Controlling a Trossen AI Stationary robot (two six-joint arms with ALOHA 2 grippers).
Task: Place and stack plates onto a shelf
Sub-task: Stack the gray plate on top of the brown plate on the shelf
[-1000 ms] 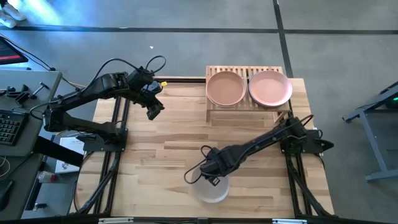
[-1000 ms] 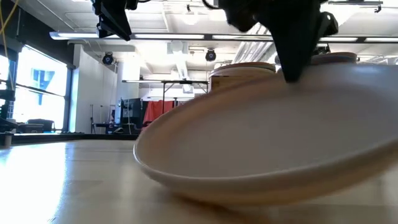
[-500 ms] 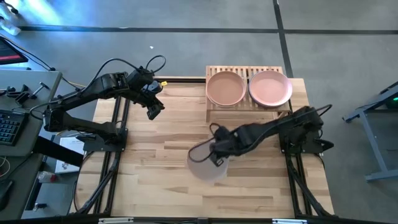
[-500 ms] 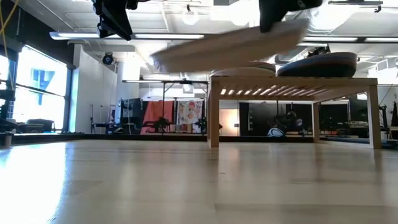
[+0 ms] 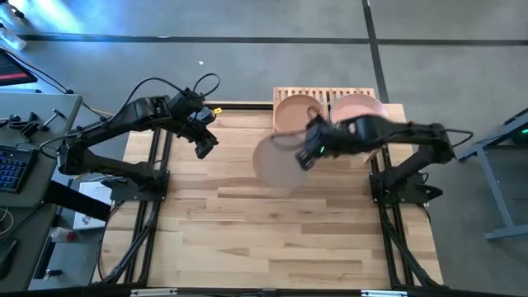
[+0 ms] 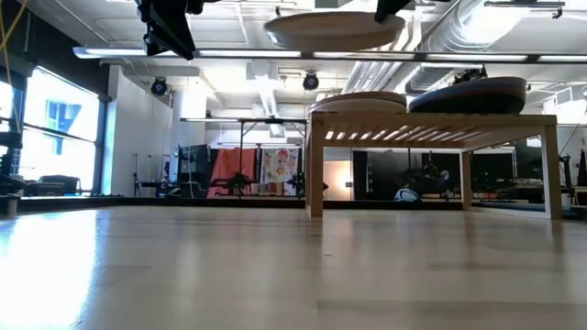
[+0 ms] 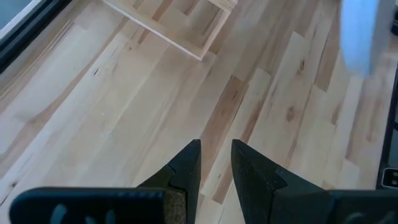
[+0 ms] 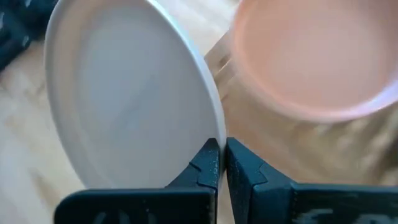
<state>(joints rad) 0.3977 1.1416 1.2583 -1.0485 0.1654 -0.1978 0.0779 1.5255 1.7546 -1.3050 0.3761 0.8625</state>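
My right gripper (image 5: 309, 153) is shut on a cream plate (image 5: 276, 161), held high over the table just in front of the shelf (image 5: 283, 95). In the low view this plate (image 6: 335, 27) hangs above shelf height. The slatted light-wood shelf (image 6: 431, 119) carries two plates, each resting on its base: a beige-pink one (image 5: 290, 111) on the left and a pink one (image 5: 363, 106) on the right, both partly hidden by my right arm. My left gripper (image 5: 204, 148) hovers open over the table's far left with nothing between its fingers (image 7: 189, 165). My right gripper pinches the cream plate's rim (image 8: 214, 134) between its two fingers (image 8: 208, 163), on the side of the plate toward the table's right. The fingers come from the right, slanting down. The plate is lifted clear and lies about level in the low view.
The plank tabletop (image 5: 247, 231) lies bare in front of the shelf. A desk with a keyboard and tools (image 5: 16, 140) stands beyond the table's left edge. Black frame rails (image 5: 157, 190) run along both sides.
My right gripper has risen from near the table's front edge and swung toward the far edge and the shelf, still shut on the cream plate. The plate, earlier tilted low at the table, is now lifted clear, about level, above shelf height.
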